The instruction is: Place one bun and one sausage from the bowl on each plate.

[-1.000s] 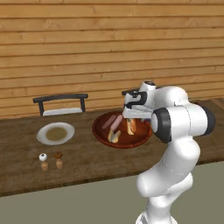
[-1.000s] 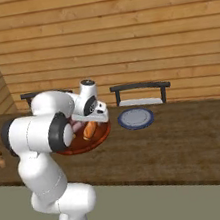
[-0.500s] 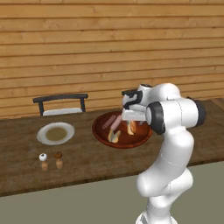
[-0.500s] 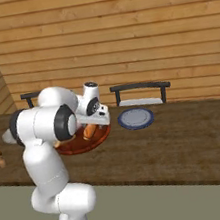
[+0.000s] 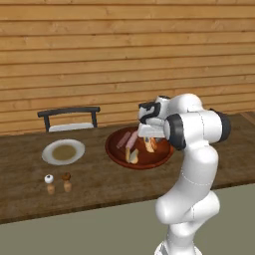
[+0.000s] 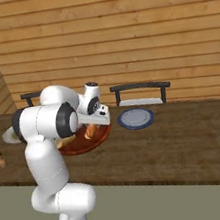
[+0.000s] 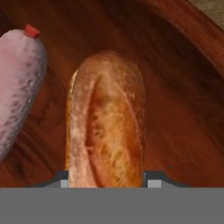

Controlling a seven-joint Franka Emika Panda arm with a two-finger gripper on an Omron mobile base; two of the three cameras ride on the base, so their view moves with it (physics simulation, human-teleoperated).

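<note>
The reddish-brown bowl [image 5: 119,154] [image 6: 94,142] sits mid-table. My gripper [image 5: 149,141] [image 6: 91,127] [image 7: 107,182] reaches down into it, shut on a golden bun [image 7: 107,118] [image 5: 150,146]; both fingertips [image 7: 64,181] press the bun's sides while it lies on the bowl floor [image 7: 179,92]. A pinkish sausage [image 7: 19,83] [image 5: 131,139] lies right beside it, and another bun [image 5: 132,157] rests nearer the front rim. The pale plate [image 5: 63,152] with a tan centre lies left of the bowl. The bluish-grey plate [image 6: 135,118] lies to the bowl's right.
Salt and pepper shakers [image 5: 49,184] [image 5: 66,183] stand near the table's front edge, left of the bowl. Dark chairs [image 5: 68,117] [image 6: 140,93] stand behind the table against the wooden wall. My own arm hides part of the bowl in the right base view.
The arm has risen at the elbow and the hand has dipped lower into the bowl. The fingers have closed in on the bun.
</note>
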